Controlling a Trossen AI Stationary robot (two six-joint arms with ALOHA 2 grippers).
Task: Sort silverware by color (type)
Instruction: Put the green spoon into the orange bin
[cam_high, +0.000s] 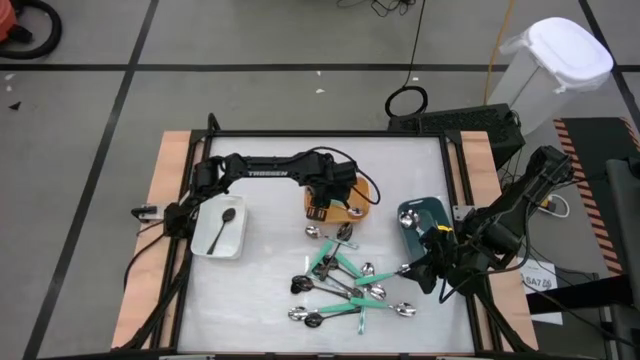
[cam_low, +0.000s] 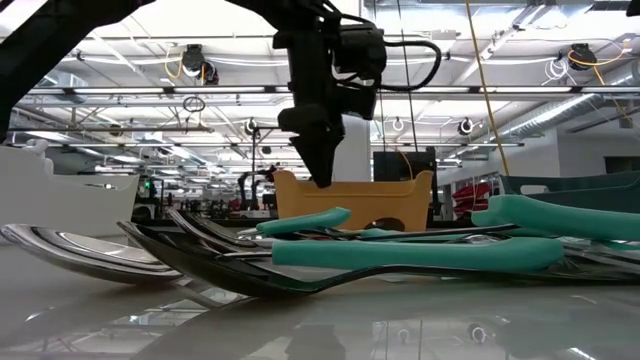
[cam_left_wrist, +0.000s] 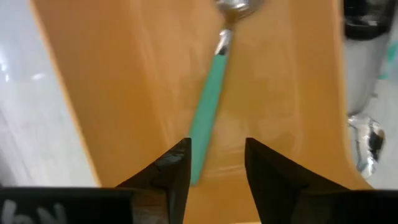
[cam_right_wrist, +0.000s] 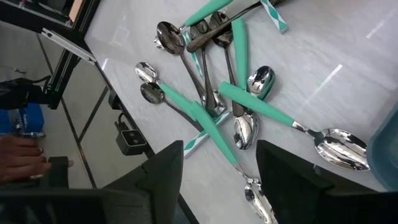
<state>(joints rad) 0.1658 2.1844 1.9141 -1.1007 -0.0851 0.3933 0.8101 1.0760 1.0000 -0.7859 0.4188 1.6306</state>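
Observation:
A pile of silverware (cam_high: 345, 285) with teal handles and silver heads lies on the table's near middle, also seen in the right wrist view (cam_right_wrist: 217, 93). My left gripper (cam_high: 325, 205) points down, open, into the orange bin (cam_high: 352, 205). A teal-handled spoon (cam_left_wrist: 211, 93) lies in that bin. Its handle end is between the fingers of my left gripper (cam_left_wrist: 217, 146). My right gripper (cam_right_wrist: 221, 149) hovers open right of the pile, with nothing between its fingers. One black spoon (cam_high: 222, 228) lies in the white bin (cam_high: 205, 240). A spoon (cam_high: 408, 218) lies in the dark teal bin (cam_high: 432, 212). My left gripper stands open over the spoon's handle end (cam_left_wrist: 198, 168), which lies close by one finger (cam_left_wrist: 177, 165). Whether that finger touches it, I cannot tell. The fingers come from above. The spoon lies flat on the orange bin's floor.
The three bins stand in a row across the table's middle, behind the pile. A black frame (cam_high: 455, 170) runs along the table's edges. A person's hand (cam_right_wrist: 18, 158) shows beyond the table's edge in the right wrist view.

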